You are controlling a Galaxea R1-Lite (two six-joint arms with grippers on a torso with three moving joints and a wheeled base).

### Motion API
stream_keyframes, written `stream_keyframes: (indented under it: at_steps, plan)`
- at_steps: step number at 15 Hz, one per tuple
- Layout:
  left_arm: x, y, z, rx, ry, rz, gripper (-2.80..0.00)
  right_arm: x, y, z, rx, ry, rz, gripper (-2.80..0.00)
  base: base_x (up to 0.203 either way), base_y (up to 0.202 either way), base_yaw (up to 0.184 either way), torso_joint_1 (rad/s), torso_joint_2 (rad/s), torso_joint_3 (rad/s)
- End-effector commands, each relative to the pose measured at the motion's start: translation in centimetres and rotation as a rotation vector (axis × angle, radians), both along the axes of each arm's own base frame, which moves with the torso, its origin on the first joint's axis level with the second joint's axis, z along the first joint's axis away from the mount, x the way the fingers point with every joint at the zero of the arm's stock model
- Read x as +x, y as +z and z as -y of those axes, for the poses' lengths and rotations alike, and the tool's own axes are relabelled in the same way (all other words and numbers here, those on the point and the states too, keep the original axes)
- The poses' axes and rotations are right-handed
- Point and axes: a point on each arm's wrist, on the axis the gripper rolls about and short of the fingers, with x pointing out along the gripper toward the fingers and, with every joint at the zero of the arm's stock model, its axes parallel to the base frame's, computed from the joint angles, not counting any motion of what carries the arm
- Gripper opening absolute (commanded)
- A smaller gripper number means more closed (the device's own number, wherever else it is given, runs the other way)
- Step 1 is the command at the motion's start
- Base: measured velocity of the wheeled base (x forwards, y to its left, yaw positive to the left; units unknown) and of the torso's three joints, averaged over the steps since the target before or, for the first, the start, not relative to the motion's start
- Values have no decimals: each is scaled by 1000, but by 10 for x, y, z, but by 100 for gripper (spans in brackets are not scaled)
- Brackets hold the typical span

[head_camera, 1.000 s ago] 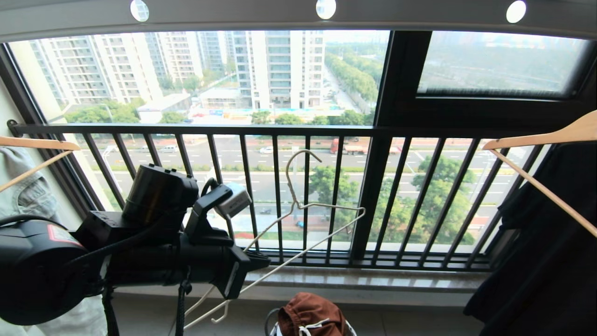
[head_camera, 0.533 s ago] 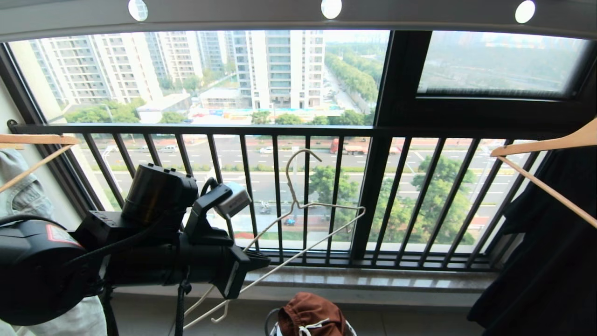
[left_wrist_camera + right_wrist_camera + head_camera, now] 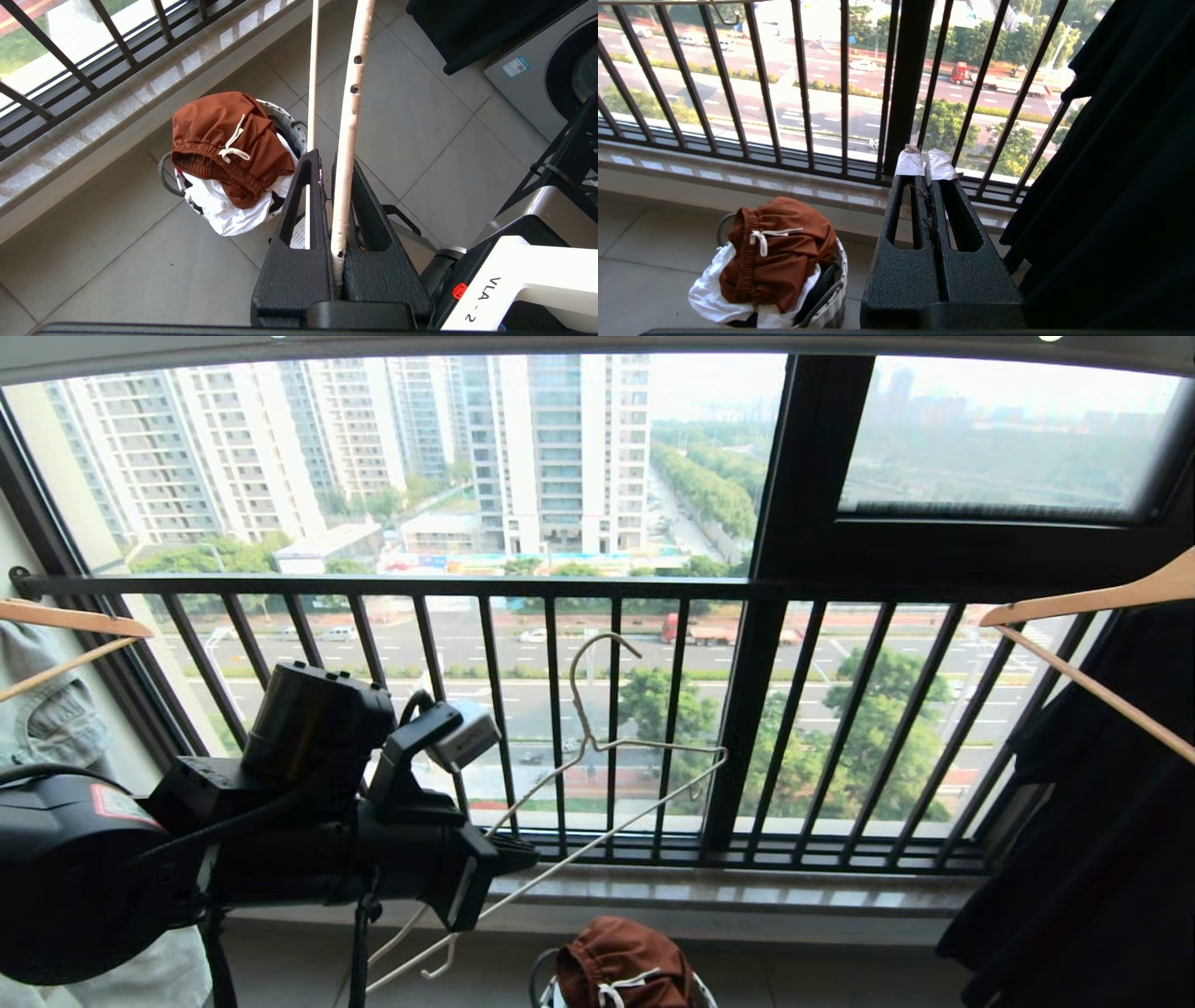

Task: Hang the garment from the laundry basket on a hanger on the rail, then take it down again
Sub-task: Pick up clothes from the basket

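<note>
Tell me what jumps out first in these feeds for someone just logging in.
The cream-white hanger, clamped by its sloping shoulder in the left gripper, stands out against the black balustrade. Below on the tiled floor, rust-brown shorts spill over a small laundry basket. The right gripper is shut and empty.

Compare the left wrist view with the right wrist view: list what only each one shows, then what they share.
Only the left wrist view: the left pincer shut on the cream hanger, and a washing machine at the frame's edge.

Only the right wrist view: the right pincer shut and empty, taped tips together, beside a hanging black garment, with the street beyond.

Both: the rust-brown shorts heaped over a white cloth in the laundry basket, the black balustrade and the tiled floor.
</note>
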Motion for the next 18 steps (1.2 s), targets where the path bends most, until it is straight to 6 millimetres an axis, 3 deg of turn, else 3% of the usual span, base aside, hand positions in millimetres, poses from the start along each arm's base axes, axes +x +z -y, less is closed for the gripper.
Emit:
stream_keyframes:
  at_steps: [1, 18]
  plan:
    - [0, 1, 0, -2, -2, 2, -280, 0, 0, 0, -1, 0, -1, -280, 0, 0, 0, -144, 306, 160]
    - [0, 1, 0, -2, -3, 2, -280, 0, 0, 0, -2, 1, -1, -280, 0, 0, 0, -148, 323, 171]
